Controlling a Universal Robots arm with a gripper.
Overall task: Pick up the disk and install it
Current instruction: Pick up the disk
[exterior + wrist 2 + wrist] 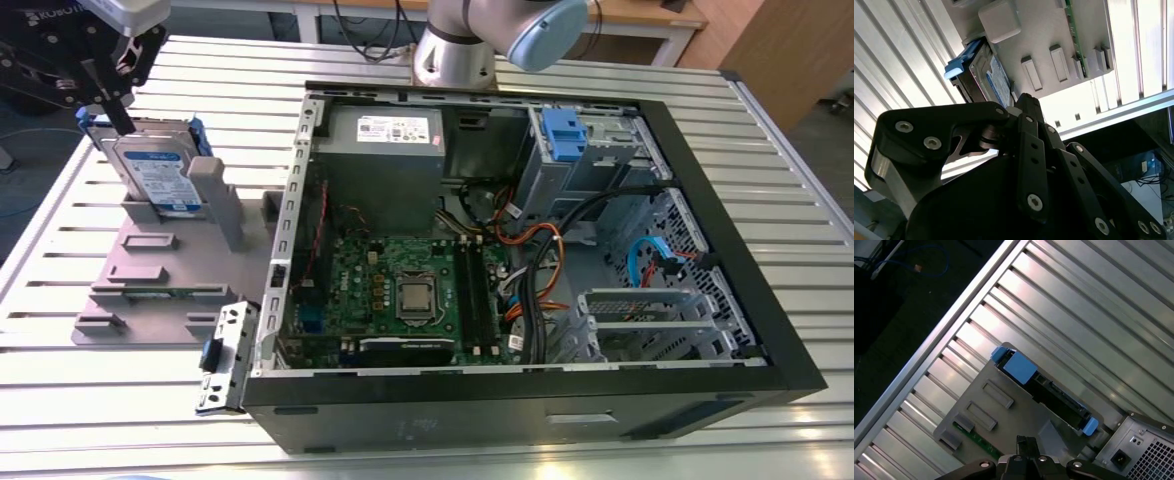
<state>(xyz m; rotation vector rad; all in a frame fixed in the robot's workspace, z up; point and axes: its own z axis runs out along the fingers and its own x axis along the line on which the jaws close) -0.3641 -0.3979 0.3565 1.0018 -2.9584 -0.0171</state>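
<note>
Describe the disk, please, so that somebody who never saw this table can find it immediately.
Start at the open computer case and look to the exterior view's left, where a grey holder lies on the slatted table. The disk stands on edge in it. Unlike the blue clip inside the case, it carries a white-and-blue label between blue rails.
</note>
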